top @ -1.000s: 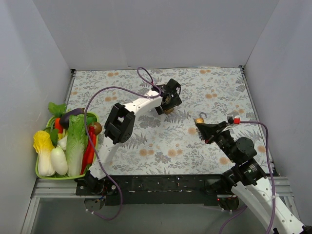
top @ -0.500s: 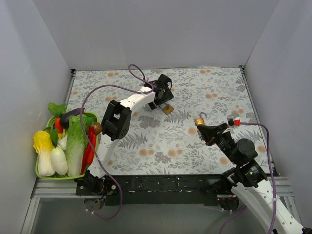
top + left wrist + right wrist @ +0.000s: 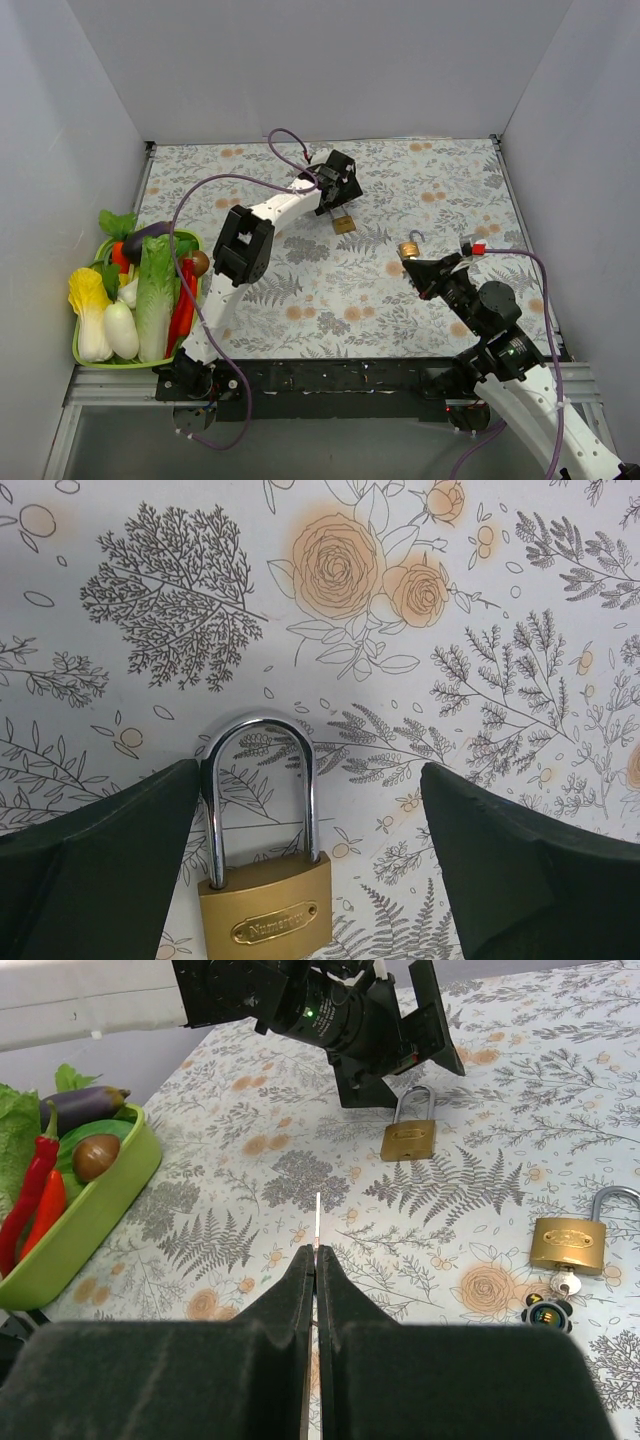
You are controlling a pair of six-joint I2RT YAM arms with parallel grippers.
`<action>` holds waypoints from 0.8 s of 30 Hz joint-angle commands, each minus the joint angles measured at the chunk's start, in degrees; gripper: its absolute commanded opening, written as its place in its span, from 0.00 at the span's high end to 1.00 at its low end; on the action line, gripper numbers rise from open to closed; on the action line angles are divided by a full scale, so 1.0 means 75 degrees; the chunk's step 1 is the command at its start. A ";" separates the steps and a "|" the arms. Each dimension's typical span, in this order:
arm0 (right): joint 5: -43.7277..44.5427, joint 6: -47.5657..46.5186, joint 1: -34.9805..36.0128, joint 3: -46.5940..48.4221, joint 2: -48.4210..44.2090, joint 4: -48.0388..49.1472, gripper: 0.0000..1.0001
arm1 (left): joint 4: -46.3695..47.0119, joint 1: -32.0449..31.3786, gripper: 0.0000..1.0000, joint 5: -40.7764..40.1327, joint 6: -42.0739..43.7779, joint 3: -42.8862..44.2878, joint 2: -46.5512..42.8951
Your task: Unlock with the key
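Note:
A shut brass padlock (image 3: 265,900) lies flat on the floral cloth between my left gripper's (image 3: 308,810) open jaws, its shackle next to the left finger (image 3: 120,850). In the top view this padlock (image 3: 343,222) lies just in front of the left gripper (image 3: 338,188). My right gripper (image 3: 315,1252) is shut on a thin key (image 3: 317,1222) that points toward that padlock (image 3: 408,1136). A second brass padlock (image 3: 567,1241) with an open shackle and a key (image 3: 563,1285) in it lies at the right, close to the right gripper (image 3: 425,277).
A green tray (image 3: 84,355) of toy vegetables stands at the table's left edge; it also shows in the right wrist view (image 3: 85,1222). Grey walls close in the table on three sides. Purple cables loop over the left arm (image 3: 290,152).
My left gripper has moved a little toward the far side, with the shut padlock still between its open jaws. The right arm has shifted only slightly.

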 commanded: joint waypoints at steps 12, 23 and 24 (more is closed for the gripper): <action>0.0183 -0.0023 -0.0017 -0.0055 -0.0047 0.0257 0.99 | -0.1420 -0.0378 0.12 -0.0706 -0.0091 -0.1184 -0.0821; 0.0195 0.0036 -0.0017 -0.0008 -0.0363 -0.0082 0.99 | -0.1938 -0.0777 0.12 -0.0472 -0.0114 -0.0714 -0.0269; 0.0218 0.0036 -0.0017 0.0004 -0.0410 -0.0106 0.99 | -0.1937 -0.0789 0.12 -0.0472 -0.0103 -0.0703 -0.0258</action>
